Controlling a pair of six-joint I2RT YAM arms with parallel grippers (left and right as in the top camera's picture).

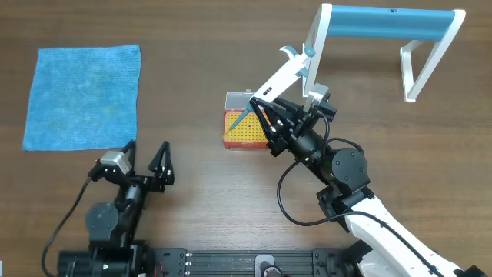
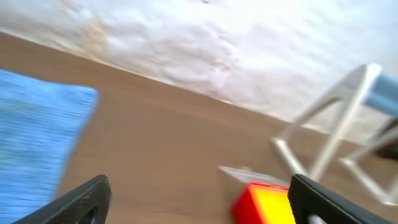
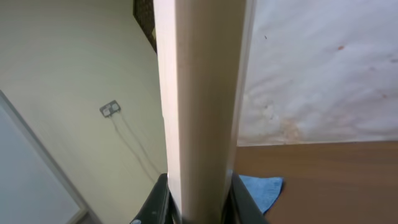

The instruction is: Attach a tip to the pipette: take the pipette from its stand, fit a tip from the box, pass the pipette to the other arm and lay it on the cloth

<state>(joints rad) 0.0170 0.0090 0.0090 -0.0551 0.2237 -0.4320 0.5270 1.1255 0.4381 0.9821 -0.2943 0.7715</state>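
Observation:
My right gripper (image 1: 270,119) is shut on the white pipette (image 1: 278,81), which it holds tilted above the tip box (image 1: 241,128), a red and yellow box with an open clear lid. The pipette's blue lower end (image 1: 241,118) points down at the tip rack. Close up in the right wrist view, the pipette body (image 3: 202,106) runs as a white column between the fingers. My left gripper (image 1: 146,159) stands open near the table's front left, nothing between its fingers (image 2: 81,200). The blue cloth (image 1: 83,96) lies flat at the far left.
The pipette stand (image 1: 384,31), a white frame with a blue top bar, stands at the back right. Bare wooden table lies between the cloth and the tip box. The left wrist view shows the cloth (image 2: 31,143), the box (image 2: 264,202) and the stand's legs (image 2: 336,137).

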